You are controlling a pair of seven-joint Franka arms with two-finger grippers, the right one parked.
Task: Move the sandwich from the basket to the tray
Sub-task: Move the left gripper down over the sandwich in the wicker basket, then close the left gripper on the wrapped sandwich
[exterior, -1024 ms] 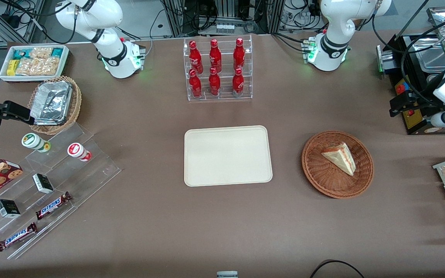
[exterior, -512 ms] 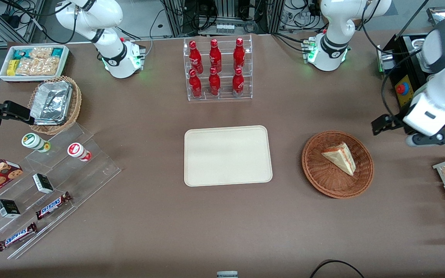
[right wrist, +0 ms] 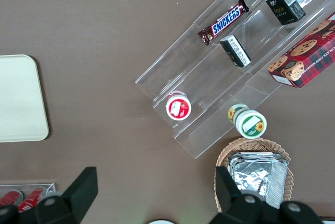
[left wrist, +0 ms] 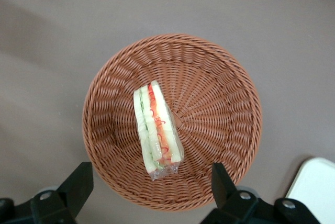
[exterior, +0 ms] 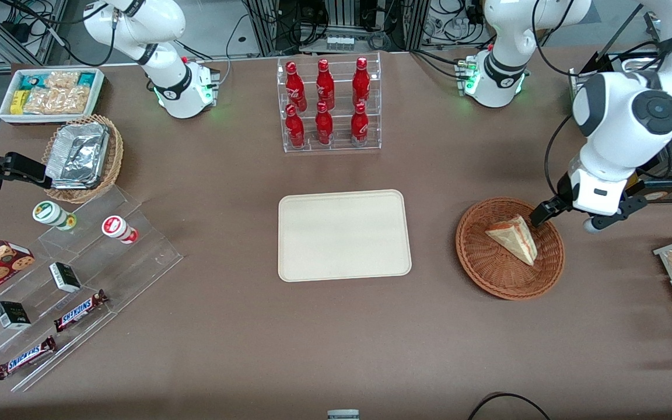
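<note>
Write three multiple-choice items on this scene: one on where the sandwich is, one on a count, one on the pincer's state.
1. Where is the sandwich?
A. On the tray
B. In the basket
C. On the bare table

2. How many red bottles stand in the clear rack?
A. Four
B. Six
C. Eight

3. What is the left arm's pincer doing?
A. Open, holding nothing
B. Shut on the sandwich
C. Shut on the basket rim

Answers:
1 B: the wedge lies inside the basket, and the tray is bare.
2 B: the red bottles stand in two rows of three in the clear rack.
3 A: the pincer hovers above the basket, its fingers spread wide with nothing between them.
</note>
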